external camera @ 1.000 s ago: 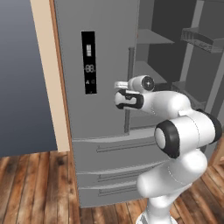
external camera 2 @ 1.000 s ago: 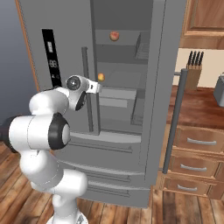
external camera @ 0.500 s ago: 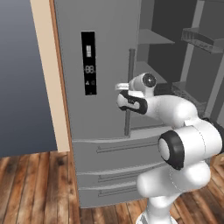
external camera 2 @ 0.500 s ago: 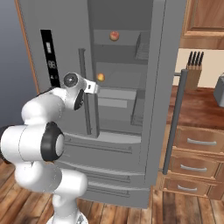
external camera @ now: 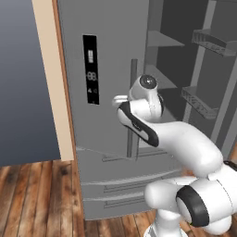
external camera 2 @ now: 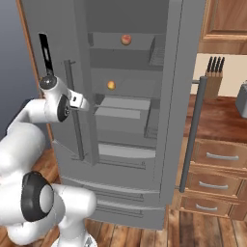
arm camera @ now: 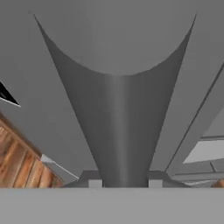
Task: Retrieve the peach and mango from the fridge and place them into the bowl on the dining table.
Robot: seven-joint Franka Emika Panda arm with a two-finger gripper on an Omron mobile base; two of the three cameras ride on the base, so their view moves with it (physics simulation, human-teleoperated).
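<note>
The grey fridge (external camera 2: 130,193) stands with its right door swung open. On an upper shelf inside rests the reddish peach (external camera 2: 126,39). The yellow-orange mango (external camera 2: 111,85) lies one shelf lower. My gripper (arm camera: 125,183) is shut on the vertical bar handle (arm camera: 116,131) of the fridge's left door (external camera: 111,55). From the left base camera my hand (external camera: 139,99) covers the bar at mid height. In the right base view the gripper (external camera 2: 77,103) sits to the left of the mango and below it. The bowl and the dining table are out of view.
The open right door (external camera 2: 181,72) with its long handle (external camera 2: 193,135) juts out beside a wooden cabinet with drawers (external camera 2: 217,164) and a knife block (external camera 2: 213,72). Door racks (external camera: 203,99) hang inside. The floor (external camera: 37,199) is wooden.
The jaws have closed on the left door's handle. That door has begun to swing outward, and its display panel now looks narrower from the right.
</note>
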